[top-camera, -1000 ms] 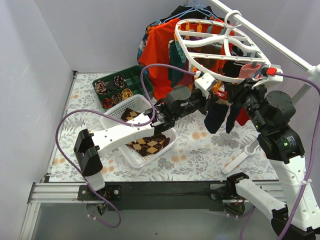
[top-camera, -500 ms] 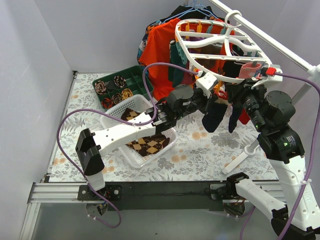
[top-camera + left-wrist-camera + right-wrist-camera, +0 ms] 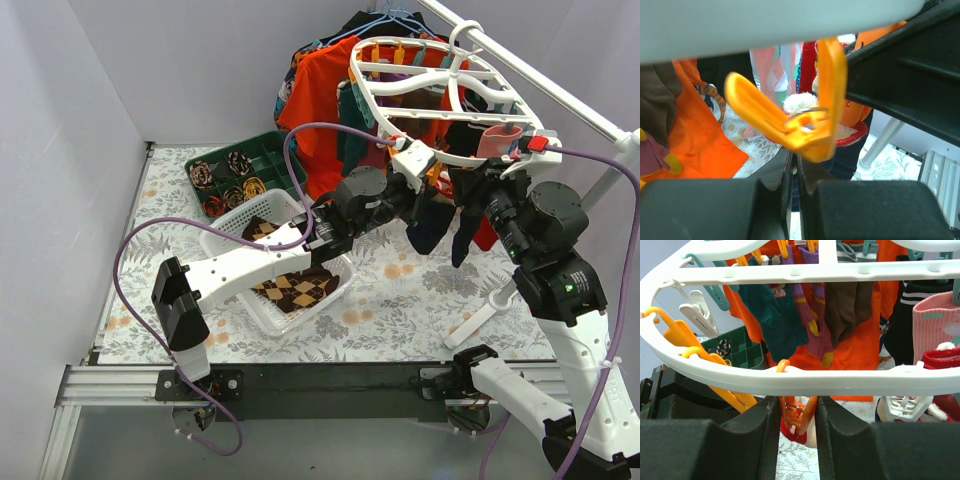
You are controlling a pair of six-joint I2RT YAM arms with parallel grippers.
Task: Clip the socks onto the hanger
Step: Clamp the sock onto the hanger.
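1. The surface (image 3: 400, 310), covered in a floral cloth, is lying well below both hands.
2. The hanger (image 3: 420, 88) is hanging from a rail, and its near rim (image 3: 840, 377) is running just above both hands.
3. The orange T-shirt (image 3: 315, 110) is hanging beyond the left hand, behind the hanger.
4. The basket (image 3: 222, 245) is sitting on the surface well below the left hand, under that arm, and is holding argyle socks (image 3: 295, 288).
5. The green tray (image 3: 270, 160) is sitting beyond the basket, carrying rolled bundles (image 3: 225, 180).
6. The right hand (image 3: 470, 182) is reaching up under the near rim. In the right wrist view its 2 fingers (image 3: 760, 440) are pressing in on an orange clip (image 3: 797, 417) that is dangling from the rim, so this hand is clamping the clip.
7. The left hand (image 3: 418, 160) is reaching up just beside the right hand. Its fingers (image 3: 740, 210) are pressing together; whether cloth is sitting between them is impossible to tell.
8. A navy sock (image 3: 430, 228) is dangling just below the left hand, and a second dark sock (image 3: 463, 240) is dangling just below the right hand. What is carrying each is impossible to tell.
9. A spread clip (image 3: 795, 120), orange with its 2 arms in a V, is showing just beyond the left fingertips; whether it is the clamped one is impossible to tell.
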